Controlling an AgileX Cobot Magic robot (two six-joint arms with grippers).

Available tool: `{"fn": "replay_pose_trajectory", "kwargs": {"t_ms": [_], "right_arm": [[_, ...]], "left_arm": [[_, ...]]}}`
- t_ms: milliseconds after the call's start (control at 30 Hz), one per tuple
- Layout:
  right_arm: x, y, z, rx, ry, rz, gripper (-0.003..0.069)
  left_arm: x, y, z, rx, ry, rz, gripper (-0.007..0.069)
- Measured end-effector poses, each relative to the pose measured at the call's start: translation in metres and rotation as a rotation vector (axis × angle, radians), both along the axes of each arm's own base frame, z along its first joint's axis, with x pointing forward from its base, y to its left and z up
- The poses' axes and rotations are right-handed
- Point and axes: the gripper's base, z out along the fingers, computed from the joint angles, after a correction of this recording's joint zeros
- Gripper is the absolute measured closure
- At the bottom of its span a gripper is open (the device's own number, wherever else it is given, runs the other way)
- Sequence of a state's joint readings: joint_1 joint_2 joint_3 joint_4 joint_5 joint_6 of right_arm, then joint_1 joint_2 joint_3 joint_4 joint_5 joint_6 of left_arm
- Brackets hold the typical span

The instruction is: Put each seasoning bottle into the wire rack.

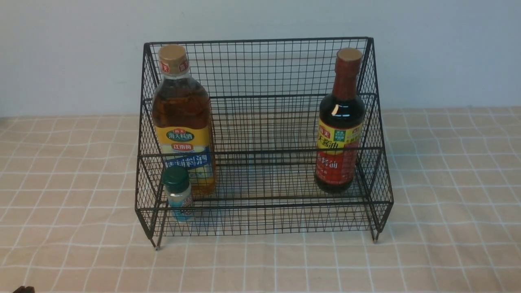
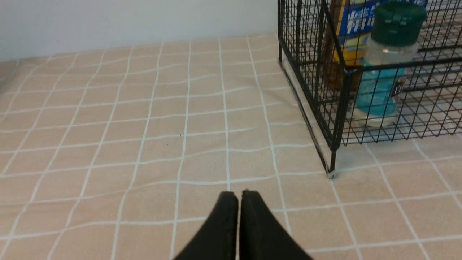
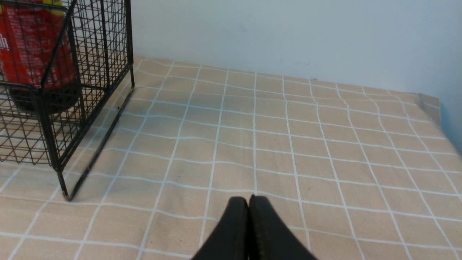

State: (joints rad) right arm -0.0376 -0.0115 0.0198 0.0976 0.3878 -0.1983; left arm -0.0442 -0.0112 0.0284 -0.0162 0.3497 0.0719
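3 bottles stand upright inside the wire rack from where I sit. The amber bottle is at the rack's left end, with the green-capped shaker just in front of it on the lower tier. The dark soy bottle stands at the right end. My left end effector is closed and empty above the checked bench, near the rack's left front foot. The right end effector is likewise closed on nothing, beside the rack's right side.
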Motion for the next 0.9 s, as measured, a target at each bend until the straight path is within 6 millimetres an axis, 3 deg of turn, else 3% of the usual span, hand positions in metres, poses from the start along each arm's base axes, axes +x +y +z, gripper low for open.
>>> {"fn": "replay_pose_trajectory", "kwargs": {"t_ms": [900], "right_arm": [[0.0000, 0.0000, 0.0000, 0.001, 0.000, 0.000, 0.0673]], "left_arm": [[-0.0004, 0.0000, -0.0013, 0.000, 0.015, 0.000, 0.0631]]}}
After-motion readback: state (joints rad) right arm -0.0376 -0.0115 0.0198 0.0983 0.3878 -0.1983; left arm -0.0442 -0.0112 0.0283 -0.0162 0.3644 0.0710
